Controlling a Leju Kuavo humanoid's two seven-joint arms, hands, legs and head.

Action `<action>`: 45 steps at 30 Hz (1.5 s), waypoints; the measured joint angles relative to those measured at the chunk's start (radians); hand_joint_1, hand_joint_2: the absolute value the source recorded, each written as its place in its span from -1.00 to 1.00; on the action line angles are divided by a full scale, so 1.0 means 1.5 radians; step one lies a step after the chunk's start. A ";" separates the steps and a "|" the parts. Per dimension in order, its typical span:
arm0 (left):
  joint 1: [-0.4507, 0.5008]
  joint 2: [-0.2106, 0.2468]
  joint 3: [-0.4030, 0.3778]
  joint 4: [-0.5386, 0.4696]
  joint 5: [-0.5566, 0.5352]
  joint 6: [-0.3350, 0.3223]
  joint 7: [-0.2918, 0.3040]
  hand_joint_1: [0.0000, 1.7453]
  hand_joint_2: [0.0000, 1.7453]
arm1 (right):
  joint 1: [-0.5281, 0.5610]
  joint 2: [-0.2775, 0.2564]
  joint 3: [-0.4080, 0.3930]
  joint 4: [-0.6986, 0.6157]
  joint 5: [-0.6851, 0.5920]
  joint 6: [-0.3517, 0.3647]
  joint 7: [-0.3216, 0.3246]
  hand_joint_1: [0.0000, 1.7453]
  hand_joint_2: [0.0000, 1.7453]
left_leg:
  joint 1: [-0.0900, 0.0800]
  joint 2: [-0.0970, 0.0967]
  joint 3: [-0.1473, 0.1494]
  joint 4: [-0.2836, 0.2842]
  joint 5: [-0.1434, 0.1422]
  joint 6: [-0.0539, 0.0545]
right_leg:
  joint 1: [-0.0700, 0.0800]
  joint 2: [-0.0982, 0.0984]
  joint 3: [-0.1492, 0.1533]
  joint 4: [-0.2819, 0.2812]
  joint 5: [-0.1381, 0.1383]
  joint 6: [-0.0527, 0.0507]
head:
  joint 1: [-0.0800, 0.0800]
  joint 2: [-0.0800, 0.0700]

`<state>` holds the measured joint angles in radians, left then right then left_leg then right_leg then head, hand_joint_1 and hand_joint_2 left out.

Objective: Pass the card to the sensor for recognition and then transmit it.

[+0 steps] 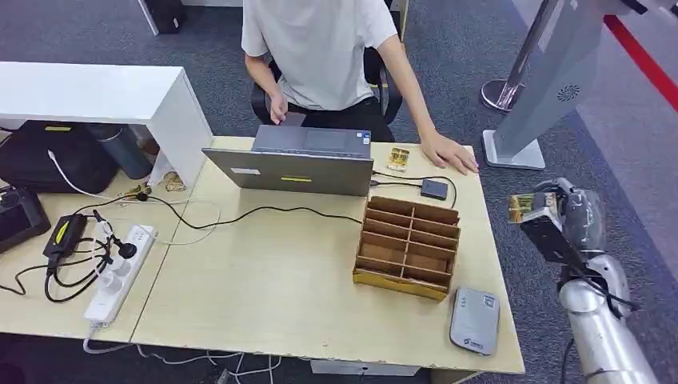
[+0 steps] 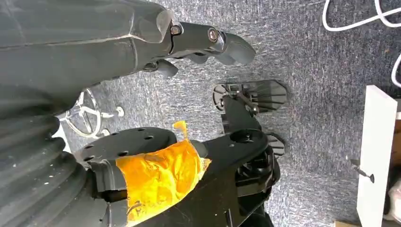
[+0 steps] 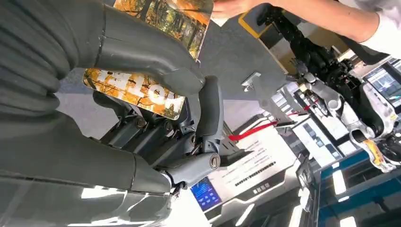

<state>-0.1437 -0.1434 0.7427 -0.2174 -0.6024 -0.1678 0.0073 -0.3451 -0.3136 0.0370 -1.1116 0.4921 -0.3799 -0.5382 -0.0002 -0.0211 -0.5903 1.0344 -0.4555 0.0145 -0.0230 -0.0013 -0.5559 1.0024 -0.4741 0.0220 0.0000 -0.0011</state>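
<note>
My right hand (image 1: pixel 569 214) is raised beyond the table's right edge and holds a card (image 1: pixel 528 207) printed with an autumn forest picture. Up close in the right wrist view, the thumb (image 3: pixel 156 61) presses the card (image 3: pixel 137 92) against the darker fingers. The grey card reader (image 1: pixel 474 320) lies flat at the table's front right corner, below and left of that hand. A second small yellowish card (image 1: pixel 398 158) lies on the table by the person's hand (image 1: pixel 449 152). My left hand (image 2: pixel 198 42) hangs over the carpet and holds nothing.
A wooden divided organizer (image 1: pixel 409 246) stands just behind the reader. A person (image 1: pixel 320 48) sits behind an open laptop (image 1: pixel 296 164), with a small black device (image 1: pixel 434 189) beside it. A power strip (image 1: pixel 120 272) and cables lie at the left. A grey kiosk stand (image 1: pixel 552 80) rises at the right.
</note>
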 joint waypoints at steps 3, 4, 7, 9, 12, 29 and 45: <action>0.001 0.001 0.000 0.000 0.001 0.000 -0.001 -1.00 1.00 | 0.009 0.000 -0.007 -0.001 -0.002 0.000 -0.004 1.00 1.00 | 0.000 0.000 0.000 0.000 0.000 0.000 | 0.000 0.000 0.000 0.000 0.000 0.000 | 0.000 0.000; 0.001 0.002 0.000 0.000 0.001 0.000 -0.001 -1.00 1.00 | 0.011 0.000 -0.008 -0.002 -0.002 0.000 -0.005 1.00 1.00 | 0.000 0.000 0.000 0.000 0.000 0.000 | 0.000 0.000 0.000 0.000 0.000 0.000 | 0.000 0.000; 0.001 0.003 0.000 0.000 0.003 -0.001 -0.001 -1.00 1.00 | 0.018 0.000 -0.011 -0.005 -0.003 0.002 -0.007 1.00 1.00 | 0.000 0.000 0.000 0.000 0.000 0.000 | 0.000 0.000 0.000 0.000 0.000 0.000 | 0.000 0.000; 0.002 0.004 0.000 0.000 0.005 -0.001 -0.001 -1.00 1.00 | 0.024 0.000 -0.014 -0.007 -0.006 0.004 -0.008 1.00 1.00 | 0.000 0.000 0.000 0.000 0.000 0.000 | 0.000 0.000 0.000 0.000 0.000 0.000 | 0.000 0.000; 0.003 0.005 0.000 0.000 0.006 -0.001 -0.002 -1.00 1.00 | 0.031 0.000 -0.016 -0.008 -0.008 0.005 -0.013 1.00 1.00 | 0.000 0.000 0.000 0.000 0.000 0.000 | 0.000 0.000 0.000 0.000 0.000 0.000 | 0.000 0.000; 0.006 0.009 -0.001 0.000 0.013 -0.002 -0.005 -1.00 1.00 | 0.058 0.003 -0.051 -0.008 -0.015 0.016 -0.023 1.00 1.00 | 0.000 0.000 0.000 0.000 0.000 0.000 | 0.000 0.000 0.000 0.000 0.000 0.000 | 0.000 0.000; 0.012 0.014 -0.004 0.000 0.018 -0.004 -0.005 -1.00 1.00 | 0.090 0.010 -0.081 -0.003 -0.016 0.021 -0.029 1.00 1.00 | 0.000 0.000 0.000 0.000 0.000 0.000 | 0.000 0.000 0.000 0.000 0.000 0.000 | 0.000 0.000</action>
<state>-0.1260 -0.1228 0.7362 -0.2174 -0.5756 -0.1736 0.0000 -0.2102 -0.2987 -0.0847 -1.1158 0.4681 -0.3479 -0.5813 -0.0002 -0.0209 -0.5907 1.0344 -0.4555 0.0145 -0.0230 -0.0013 -0.5565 1.0024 -0.4741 0.0220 0.0000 -0.0011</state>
